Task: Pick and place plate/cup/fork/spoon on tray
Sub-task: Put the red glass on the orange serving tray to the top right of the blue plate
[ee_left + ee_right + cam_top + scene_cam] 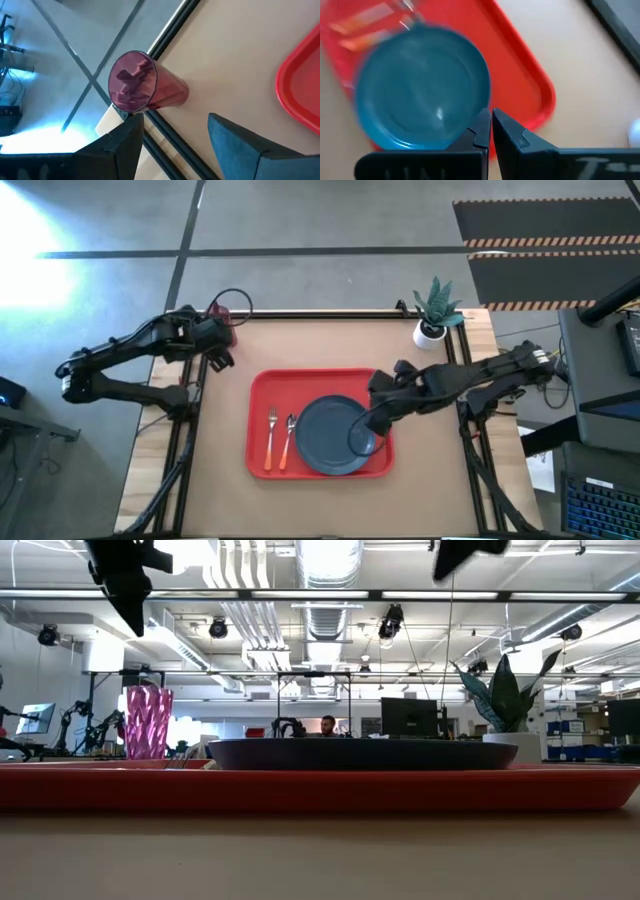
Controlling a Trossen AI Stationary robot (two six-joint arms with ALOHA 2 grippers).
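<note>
Tan tabletop [430, 490], grey floor [320, 220], ceiling ducts [325, 580]

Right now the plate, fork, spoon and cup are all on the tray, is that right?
Not quite. The plate, fork and spoon are on the tray, but the cup stands off it, at the table's far left corner near the open left gripper. The high view shows this.

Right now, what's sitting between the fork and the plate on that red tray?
The spoon lies between the fork and the plate on the tray, clearest in the high view.
</note>
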